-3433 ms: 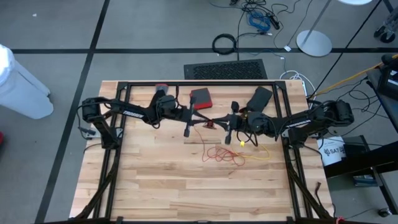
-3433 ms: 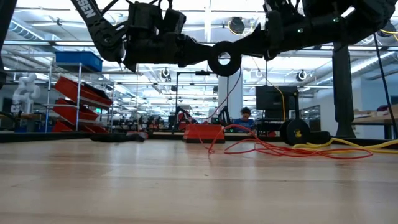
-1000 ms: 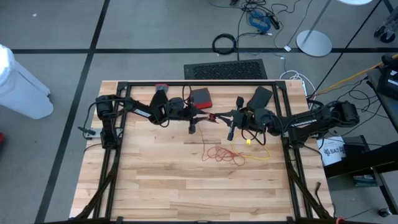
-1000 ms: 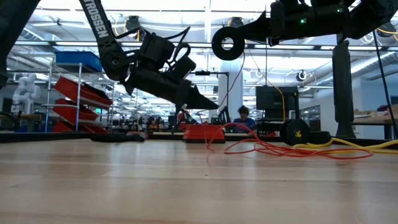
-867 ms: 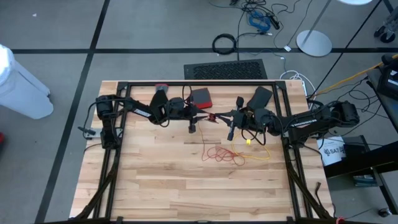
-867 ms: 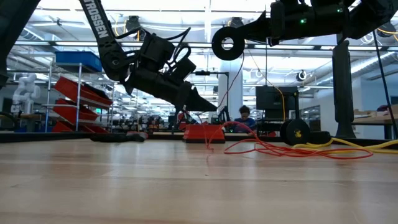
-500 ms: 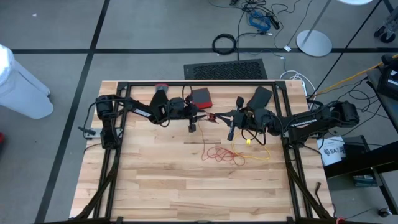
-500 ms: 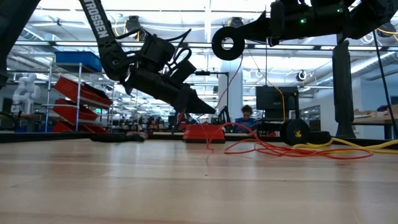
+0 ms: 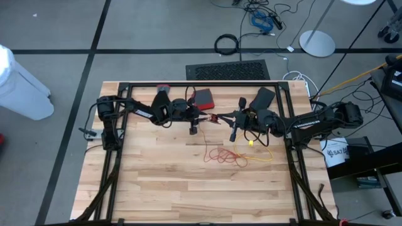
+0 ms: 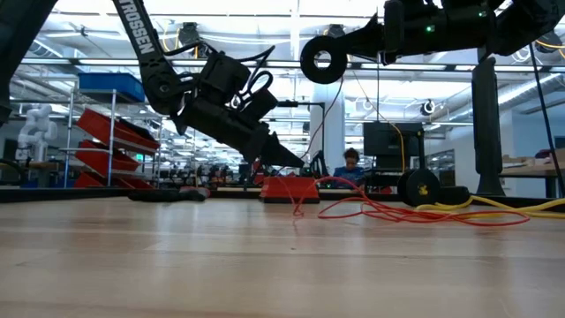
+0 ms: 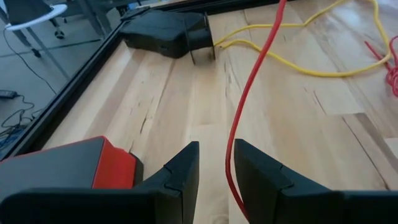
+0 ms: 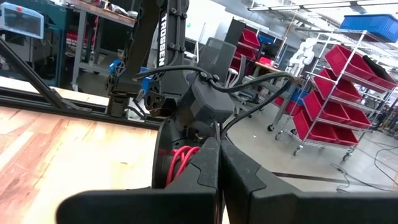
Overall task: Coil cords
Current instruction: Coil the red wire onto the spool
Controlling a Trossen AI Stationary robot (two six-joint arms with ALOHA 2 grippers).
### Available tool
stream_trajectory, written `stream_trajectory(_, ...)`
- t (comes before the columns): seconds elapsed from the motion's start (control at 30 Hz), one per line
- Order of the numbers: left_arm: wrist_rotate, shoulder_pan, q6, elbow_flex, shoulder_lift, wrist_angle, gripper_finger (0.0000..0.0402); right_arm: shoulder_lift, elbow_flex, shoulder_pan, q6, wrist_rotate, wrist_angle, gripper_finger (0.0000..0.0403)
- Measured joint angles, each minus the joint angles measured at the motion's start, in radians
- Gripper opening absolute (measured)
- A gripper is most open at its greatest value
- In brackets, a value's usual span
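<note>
While both arms hang close together over the far half of the worktop, the job looks to be at its gathering stage: only part of the red cord is wound yet, on a black spool held by the right hand.

The left hand tilts down toward the wood with its fingers parted. The red cord runs up through that gap, close to one finger and apparently not pinched. Judging by this, the open fingers are set to close on the cord as a clamp. A red box sits just beside this hand, on its far side.

Just past the left hand's fingertips, a short red stretch bridges the gap toward the right hand. That hand's fingers are pressed together, and red strands show right behind them. Whether they actually nip the cord I cannot tell, though a closed hand raised here would suit holding the spool clear of the wood.

Below and in front of both hands, the rest of the red cord lies as a loose, thin scribble of overlapping loops. Beside the right hand a black box rests, and the yellow cord trails flat and slack from under that hand, touching the red tangle.
</note>
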Motion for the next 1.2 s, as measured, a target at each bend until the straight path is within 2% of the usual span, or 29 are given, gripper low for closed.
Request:
stream_trajectory(0.17, -0.01, 0.0, 0.0, 0.053, 0.0, -0.085, 0.0107, 0.0, 0.0, 0.0, 0.0, -0.002, 0.011, 0.0)
stream_trajectory(0.37, -0.022, 0.0, -0.001, 0.093, 0.0, -0.089, 0.0099, 0.0, 0.0, 0.0, 0.01, -0.023, 0.012, 0.0)
stream_trajectory(0.47, -0.033, 0.0, 0.0, 0.099, 0.0, -0.107, 0.0072, 0.0, 0.0, 0.0, 0.017, -0.023, 0.011, 0.0)
stream_trajectory(0.6, -0.035, 0.0, 0.005, 0.099, 0.0, -0.14, 0.0013, 0.0, 0.0, 0.0, 0.026, -0.023, 0.004, 0.0)
stream_trajectory(0.67, -0.041, 0.0, 0.021, 0.099, 0.0, -0.165, 0.0009, 0.0, 0.0, 0.001, 0.026, -0.023, 0.004, 0.0)
stream_trajectory(0.87, -0.126, 0.0, -0.01, 0.099, -0.01, -0.194, 0.0004, 0.0, 0.0, 0.001, 0.03, -0.022, -0.004, 0.0)
stream_trajectory(1.07, -0.217, 0.0, -0.031, 0.099, -0.085, -0.264, 0.0002, 0.0, 0.001, 0.001, 0.037, -0.015, -0.046, 0.0)
stream_trajectory(1.2, -0.284, 0.003, -0.015, 0.099, -0.162, -0.345, 0.0001, 0.0, 0.001, 0.0, 0.034, 0.053, -0.084, 0.0)
